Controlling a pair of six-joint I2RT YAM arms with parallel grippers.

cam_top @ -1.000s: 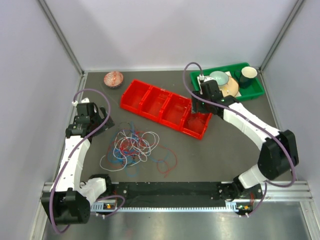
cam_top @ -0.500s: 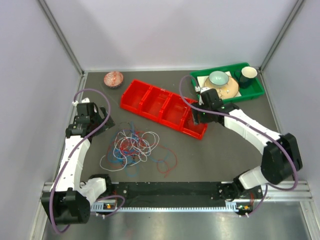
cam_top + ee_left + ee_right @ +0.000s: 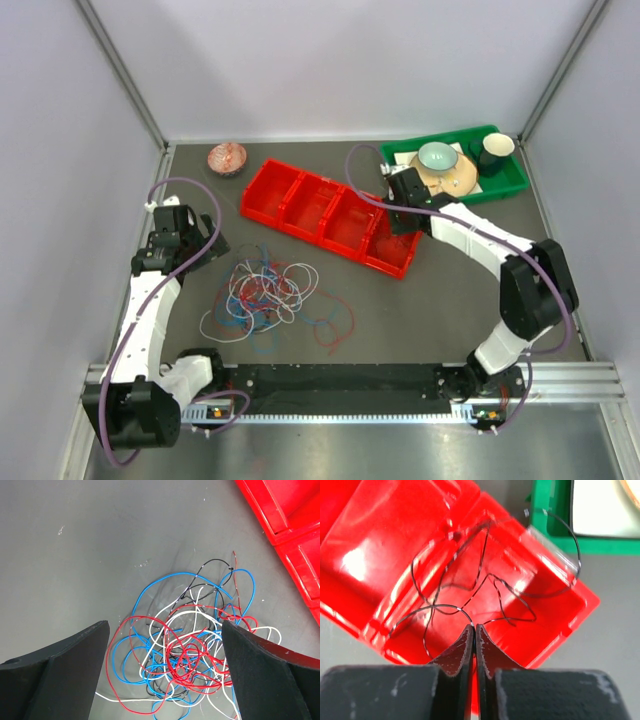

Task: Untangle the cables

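The cables [image 3: 265,295] lie in a loose tangle of red, white, blue and black wire on the grey table, left of centre. In the left wrist view the same cables [image 3: 195,655] lie between and beyond my wide-apart fingers. My left gripper [image 3: 212,247] [image 3: 164,624] hangs open above the tangle's left edge and holds nothing. One black cable [image 3: 442,605] lies looped in the right end compartment of the red tray [image 3: 300,195] [image 3: 380,530]. My right gripper [image 3: 400,215] [image 3: 474,626] is shut on that black cable at its fingertips.
A green tray [image 3: 510,180] at the back right holds a teal bowl [image 3: 437,156], a tan plate and a dark cup. A small reddish bowl [image 3: 227,158] sits at the back left. White walls enclose the table on three sides.
My right gripper has turned and settled over the tray's end compartment, and its jaws have closed on the black cable. The left arm and the tangle have not moved.
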